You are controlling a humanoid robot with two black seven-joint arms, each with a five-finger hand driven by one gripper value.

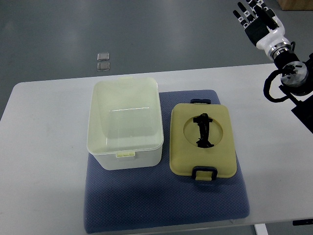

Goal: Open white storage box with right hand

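The right hand (254,17) sits in the upper right of the frame, off the bench (44,147) and over the grey floor (146,29), its fingers spread and holding nothing; its arm comes in from the right edge; no left hand is in view. From the hand, the box (124,125) lies well apart toward the lower left, left of centre, on a blue mat (161,205); its long axis runs up and down the frame. The box already stands open, its inside bare; the lid (203,139) lies flat on the mat just beside the box's right wall, nearer the hand, a black handle (204,129) in its round recess and a dark latch at top and bottom. Judging by this, the opening looks done. The bench is white, with bare room left and right of the mat; 2 small clear squares (103,61) lie on the floor at upper left.
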